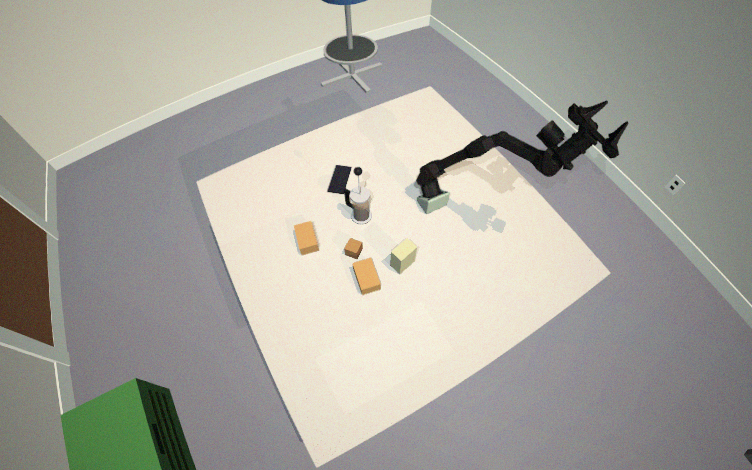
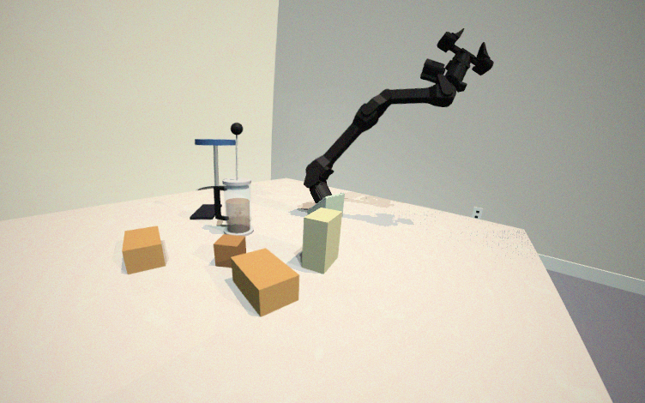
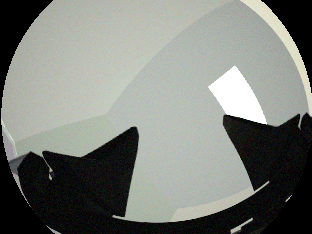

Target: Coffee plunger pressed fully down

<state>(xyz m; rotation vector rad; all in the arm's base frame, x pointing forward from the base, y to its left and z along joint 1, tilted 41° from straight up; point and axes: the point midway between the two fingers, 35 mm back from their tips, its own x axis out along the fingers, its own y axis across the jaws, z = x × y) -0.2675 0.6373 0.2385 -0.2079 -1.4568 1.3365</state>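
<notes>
On the table (image 2: 415,320) we find the arm (image 2: 364,117) raised well away with its gripper (image 2: 469,44) spread and holding nothing, the French press (image 2: 238,210) upright amid three orange blocks (image 2: 264,281) and a pale green block (image 2: 321,239), plunger knob (image 2: 236,128) up.

From my remote station I read this as a bare test room or lab. Plain cream and grey walls (image 1: 134,70) meet a lavender floor (image 1: 134,245) along white skirting. A large cream square table top (image 1: 425,326) fills the middle. At the far wall stands a blue-seated pedestal stool (image 1: 350,35); a white wall socket (image 1: 674,184) sits right, a green slatted cabinet (image 1: 128,429) near left.
</notes>
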